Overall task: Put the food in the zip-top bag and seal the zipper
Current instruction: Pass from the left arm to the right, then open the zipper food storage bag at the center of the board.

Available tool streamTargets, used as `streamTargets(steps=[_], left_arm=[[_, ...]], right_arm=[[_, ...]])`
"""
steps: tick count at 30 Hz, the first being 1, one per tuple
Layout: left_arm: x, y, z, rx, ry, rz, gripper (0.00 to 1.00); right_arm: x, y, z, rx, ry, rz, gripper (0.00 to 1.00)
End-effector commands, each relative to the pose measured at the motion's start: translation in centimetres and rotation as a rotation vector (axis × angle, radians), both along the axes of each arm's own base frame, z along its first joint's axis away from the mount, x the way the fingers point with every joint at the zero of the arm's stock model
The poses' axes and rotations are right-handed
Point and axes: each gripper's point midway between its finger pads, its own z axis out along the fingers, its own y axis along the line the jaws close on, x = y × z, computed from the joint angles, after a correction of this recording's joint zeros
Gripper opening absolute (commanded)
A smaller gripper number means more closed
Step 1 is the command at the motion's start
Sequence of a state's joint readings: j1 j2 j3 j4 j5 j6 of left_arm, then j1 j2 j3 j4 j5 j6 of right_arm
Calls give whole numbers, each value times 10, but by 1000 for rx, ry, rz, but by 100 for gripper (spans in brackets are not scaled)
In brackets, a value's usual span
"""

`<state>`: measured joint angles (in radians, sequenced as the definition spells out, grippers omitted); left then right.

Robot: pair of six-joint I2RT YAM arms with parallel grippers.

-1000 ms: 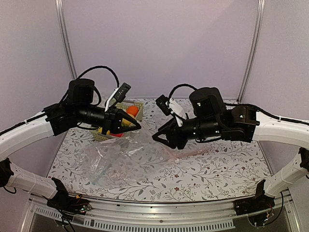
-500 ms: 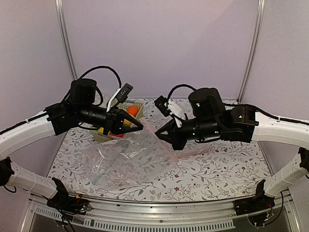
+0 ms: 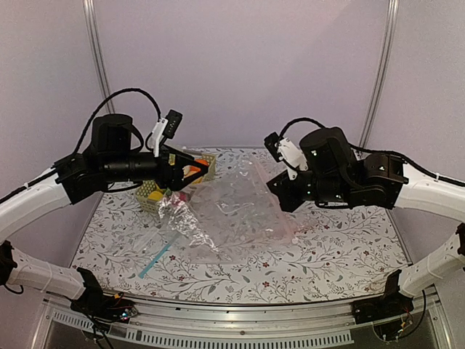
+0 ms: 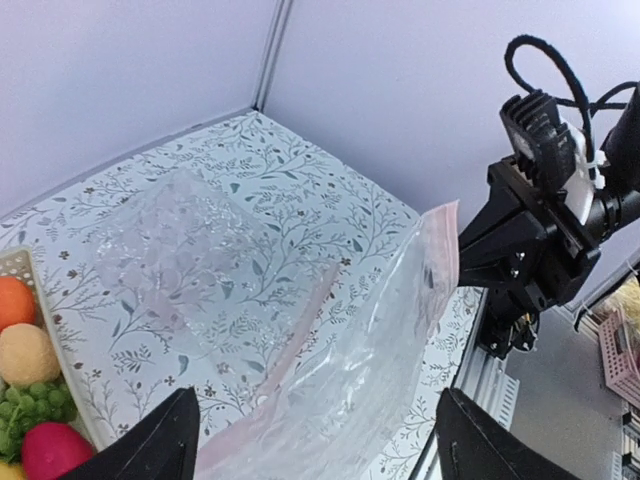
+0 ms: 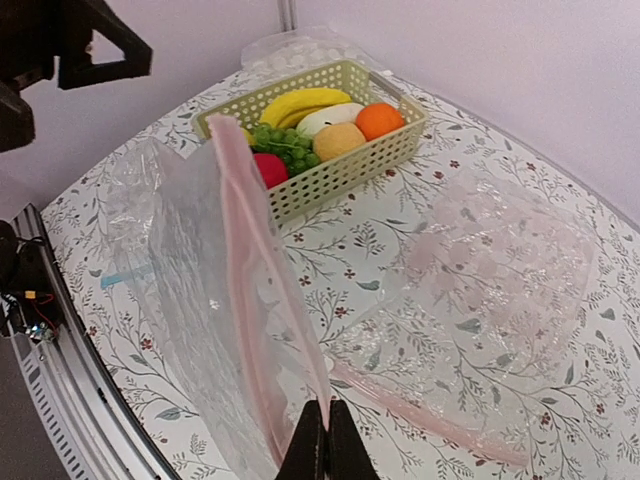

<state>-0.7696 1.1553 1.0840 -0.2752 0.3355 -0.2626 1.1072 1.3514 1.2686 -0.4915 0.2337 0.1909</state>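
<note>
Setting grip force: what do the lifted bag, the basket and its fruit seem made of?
The zip-top bag looks like thin clear plastic film: glossy, crinkled, the pattern of the table showing through. The basket appears moulded pale green plastic, matte, with lattice holes. The food seems smooth hard plastic, evenly coloured, though that is uncertain.

From above, the left arm point(image 3: 109, 169) hides most of the basket point(image 3: 207, 157); the left wrist view's edge crops the food point(image 4: 27, 354).

Bright, even, diffuse light; weak shadows on worktop point(image 3: 327, 254); small glints on bag point(image 3: 182, 214); wrist views sharp, overhead softer.
</note>
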Motion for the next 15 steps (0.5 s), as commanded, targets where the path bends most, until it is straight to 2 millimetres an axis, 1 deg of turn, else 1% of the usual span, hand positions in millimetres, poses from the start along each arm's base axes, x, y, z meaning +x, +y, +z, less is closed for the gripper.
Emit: streamTargets(steps=[1, 3, 4, 9, 11, 13, 15], left_arm=[[16, 24, 35, -41, -95, 183, 82], [17, 26, 38, -63, -81, 201, 82], [17, 27, 37, -69, -69, 212, 82], [16, 20, 28, -96, -9, 201, 81], [14, 16, 27, -117, 9, 185, 81], [12, 10, 25, -133, 24, 165, 80], [10, 5, 23, -140, 34, 152, 80]], right_arm=[[25, -69, 5, -97, -38, -264, 0], [29, -86, 14, -109, -58, -325, 0], [29, -94, 22, -101, -70, -343, 0], [22, -115, 54, -36, -103, -384, 0], [19, -119, 64, -11, -109, -386, 0], [17, -121, 69, 10, -102, -385, 0], [14, -115, 71, 36, -78, -358, 0]])
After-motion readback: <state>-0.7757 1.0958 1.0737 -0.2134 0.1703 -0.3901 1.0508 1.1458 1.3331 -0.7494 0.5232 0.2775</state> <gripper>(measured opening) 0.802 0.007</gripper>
